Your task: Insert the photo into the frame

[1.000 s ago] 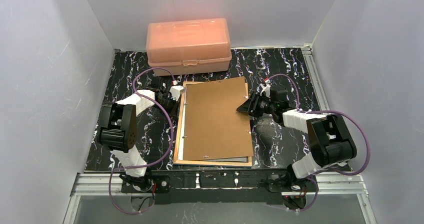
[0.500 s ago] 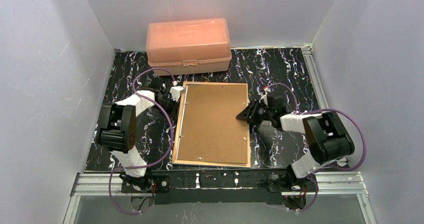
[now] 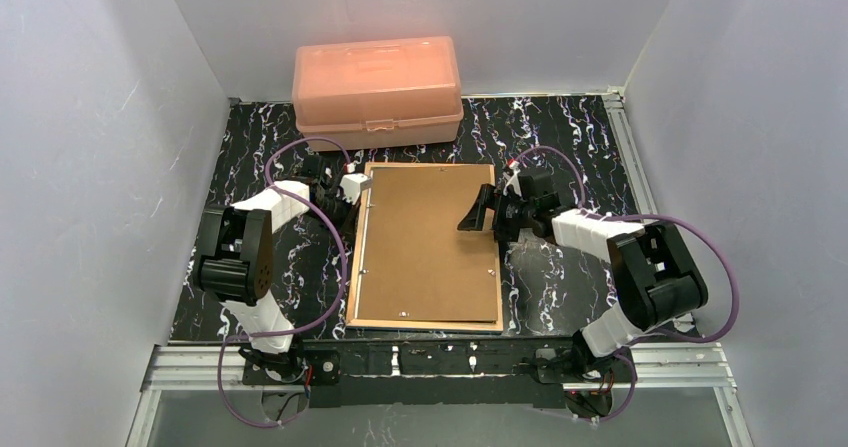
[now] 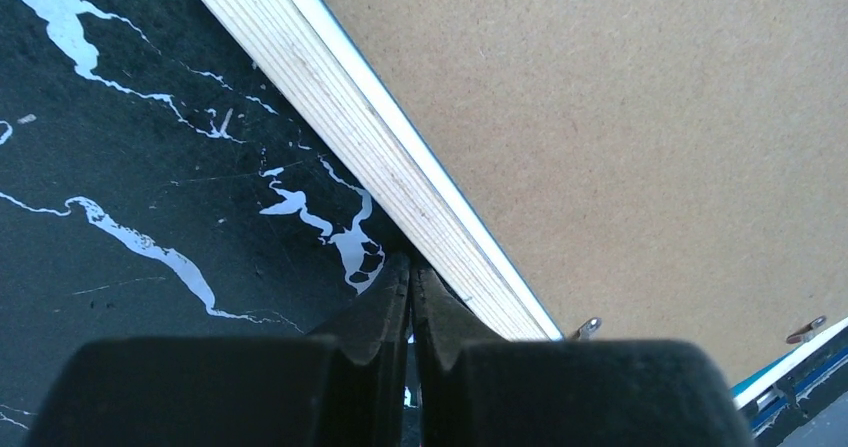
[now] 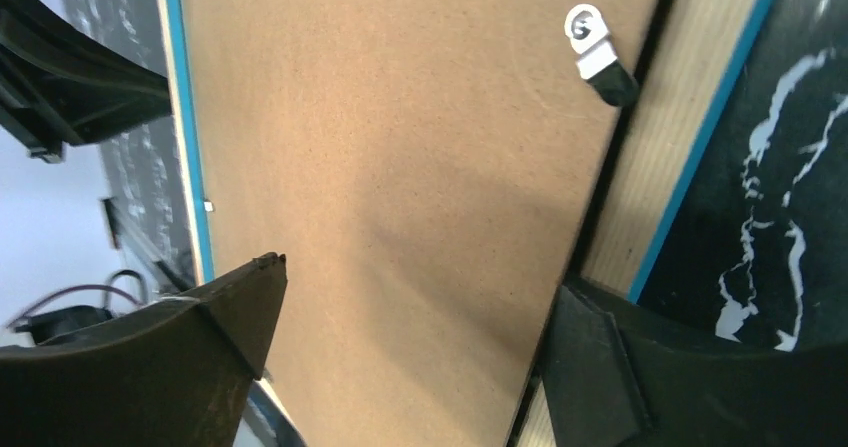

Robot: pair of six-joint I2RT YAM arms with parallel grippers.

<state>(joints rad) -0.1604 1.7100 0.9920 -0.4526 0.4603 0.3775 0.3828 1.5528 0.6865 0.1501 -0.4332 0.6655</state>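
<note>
The left tool [image 4: 411, 285] is closed on nothing, its joined tips against the light wood-coloured left edge of the large, blue-rimmed rectangular picture frame [image 4: 380, 147]. The right tool [image 5: 410, 347] is spread wide and empty above the right edge of the plain brown backing board [image 5: 400, 167]. The board lies flat inside the frame, which rests face down on the black marbled worktop [image 4: 120, 167]. The balloon photo is hidden, presumably under the board. Likely left: making sure the small metal tabs [image 5: 592, 42] hold the board.
</note>
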